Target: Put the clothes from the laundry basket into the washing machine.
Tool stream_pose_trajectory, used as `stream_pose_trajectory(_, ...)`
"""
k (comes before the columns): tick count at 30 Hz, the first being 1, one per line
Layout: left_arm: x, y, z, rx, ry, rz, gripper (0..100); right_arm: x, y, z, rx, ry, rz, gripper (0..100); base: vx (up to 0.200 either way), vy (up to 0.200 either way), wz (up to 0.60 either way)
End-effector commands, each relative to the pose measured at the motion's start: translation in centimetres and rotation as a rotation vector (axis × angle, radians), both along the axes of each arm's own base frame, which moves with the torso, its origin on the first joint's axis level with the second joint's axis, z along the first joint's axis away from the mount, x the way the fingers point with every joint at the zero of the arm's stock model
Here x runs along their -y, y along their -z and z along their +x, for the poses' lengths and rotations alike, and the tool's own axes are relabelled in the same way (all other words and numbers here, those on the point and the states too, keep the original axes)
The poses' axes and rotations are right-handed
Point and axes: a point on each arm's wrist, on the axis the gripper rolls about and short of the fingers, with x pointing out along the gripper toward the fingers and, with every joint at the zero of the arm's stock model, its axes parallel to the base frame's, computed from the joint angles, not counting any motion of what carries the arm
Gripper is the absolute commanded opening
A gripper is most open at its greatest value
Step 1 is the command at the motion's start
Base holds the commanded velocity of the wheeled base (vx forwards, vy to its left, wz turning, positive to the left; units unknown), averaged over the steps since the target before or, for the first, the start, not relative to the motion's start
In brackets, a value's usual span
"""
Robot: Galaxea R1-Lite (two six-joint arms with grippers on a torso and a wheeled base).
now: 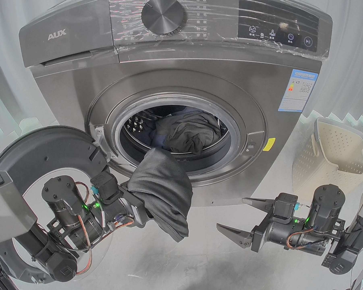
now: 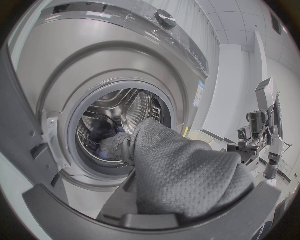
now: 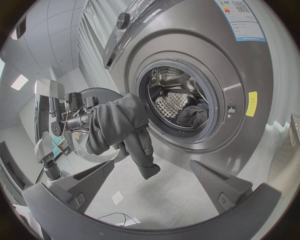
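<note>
A grey washing machine (image 1: 210,69) stands with its round door (image 1: 41,154) swung open to the left. Dark clothes (image 1: 189,133) lie in the drum (image 2: 125,109), also seen as dark clothes (image 3: 192,115). My left gripper (image 1: 146,205) is shut on a dark grey garment (image 1: 163,190) that drapes over it just below and in front of the drum opening. The same grey garment (image 2: 184,172) hides the fingers, and the grey garment (image 3: 125,128) hangs down. My right gripper (image 1: 244,218) is open and holds nothing, low at the right. Its fingers (image 3: 215,181) stand apart.
A cream laundry basket (image 1: 339,155) leans tipped against the machine's right side, with no clothes visible inside. The pale floor (image 1: 187,264) lies in front of the machine. A cable and paper scraps (image 3: 122,218) lie on the floor.
</note>
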Motion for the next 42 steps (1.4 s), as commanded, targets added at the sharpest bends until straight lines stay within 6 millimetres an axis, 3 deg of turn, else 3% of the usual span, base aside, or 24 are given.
stream_pose_trajectory(1,0.3,0.2,0.1,-0.004,0.008,0.002,0,-0.1,0.1,-0.1,-0.002,-0.005,-0.002,100,0.2,0.0,0.0)
stream_pose_trajectory(9,1.4,0.8,-0.3,-0.021,0.045,0.011,0,-0.1,0.1,-0.1,-0.004,-0.008,-0.003,100,0.175,0.0,0.0)
stream_pose_trajectory(15,3.8,1.8,-1.7,-0.069,0.119,0.011,0,-0.3,0.0,-0.3,0.001,-0.016,0.001,100,0.0,0.0,0.0)
stream_pose_trajectory(21,6.6,3.3,1.9,-0.07,0.053,-0.03,0,-0.1,0.2,-1.0,-0.014,-0.028,-0.012,100,0.0,0.0,0.0)
stream_pose_trajectory(27,7.9,4.9,5.4,-0.069,0.016,-0.079,0,-0.4,0.2,-1.6,-0.016,-0.048,-0.013,100,0.0,0.0,0.0)
stream_pose_trajectory(32,8.6,4.7,9.0,0.004,-0.037,-0.138,0,-0.5,0.3,-2.1,-0.025,-0.066,-0.021,100,0.0,0.0,0.0)
stream_pose_trajectory(42,9.5,4.1,12.9,0.105,-0.09,-0.212,0,-0.7,0.4,-2.2,-0.028,-0.075,-0.022,100,0.0,0.0,0.0)
